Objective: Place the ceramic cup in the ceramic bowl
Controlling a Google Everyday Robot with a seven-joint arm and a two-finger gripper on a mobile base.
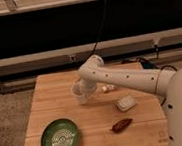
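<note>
Gripper [85,85] sits right at the rim of the ceramic cup [81,94], which stands upright near the middle of the wooden table [51,88]; whether it has closed on the cup or merely hangs over it cannot be told. Ceramic bowl [60,138] lies well apart at the table's front left corner, while a small white dish [125,103] and a reddish-brown object [121,125] lie to the cup's right.
</note>
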